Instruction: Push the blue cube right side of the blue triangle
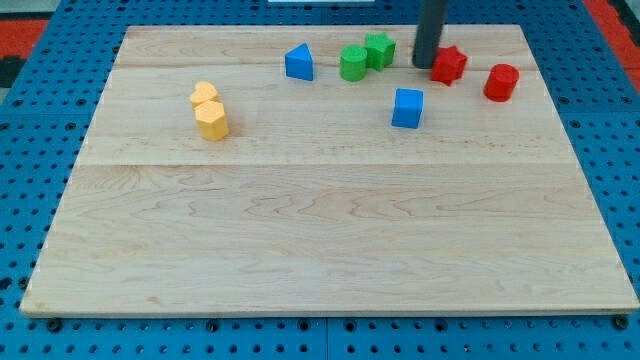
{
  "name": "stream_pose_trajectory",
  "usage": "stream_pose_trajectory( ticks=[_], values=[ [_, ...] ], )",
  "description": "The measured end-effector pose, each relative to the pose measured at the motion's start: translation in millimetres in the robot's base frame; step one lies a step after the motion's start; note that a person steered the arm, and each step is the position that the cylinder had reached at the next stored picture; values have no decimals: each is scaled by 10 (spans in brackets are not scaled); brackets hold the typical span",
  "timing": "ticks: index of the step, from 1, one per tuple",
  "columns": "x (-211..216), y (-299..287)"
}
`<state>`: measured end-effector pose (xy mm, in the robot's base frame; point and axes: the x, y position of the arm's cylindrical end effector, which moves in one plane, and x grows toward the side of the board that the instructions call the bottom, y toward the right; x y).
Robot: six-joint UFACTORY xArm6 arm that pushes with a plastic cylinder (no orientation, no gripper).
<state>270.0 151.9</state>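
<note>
Where the wooden board (320,240) meets the view's left, two yellow blocks sit touching one another: a yellow heart-shaped block (204,94) toward the top and a yellow hexagonal block (212,120) just below it, the pair well apart from everything else. Moving toward the view's right, the blue triangle (299,62) stands alone near the board's top edge. Next come two green blocks, touching or nearly so — a green cylinder (352,63) and, just to its upper right, a green star-shaped block (379,50). The blue cube (407,108) lies lower than that row, below and to the right of the green pair, well to the right of the blue triangle and nearer the view's bottom than it; bare wood separates it from every other block. My tip (424,66) comes down from the view's top as a dark straight rod, its end resting just above the blue cube in the view, apart from it, and right beside the left flank of a red star-shaped block (449,64) — touching or only just short of it, I cannot tell which. The rod is a plain stick with nothing to spread or pinch; it grips nothing. Farthest right, a red cylinder (501,82) sits slightly lower than the red star and near it, not touching. The board rests on a blue perforated surface (40,150).
</note>
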Motion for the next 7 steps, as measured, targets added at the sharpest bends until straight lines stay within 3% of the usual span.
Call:
stream_pose_trajectory(
  ticks=[1,2,3,4,6,7],
  values=[
    [0,446],
    [-56,273],
    [-422,381],
    [-787,194],
    [-769,-695],
    [-467,-1255]
  ],
)
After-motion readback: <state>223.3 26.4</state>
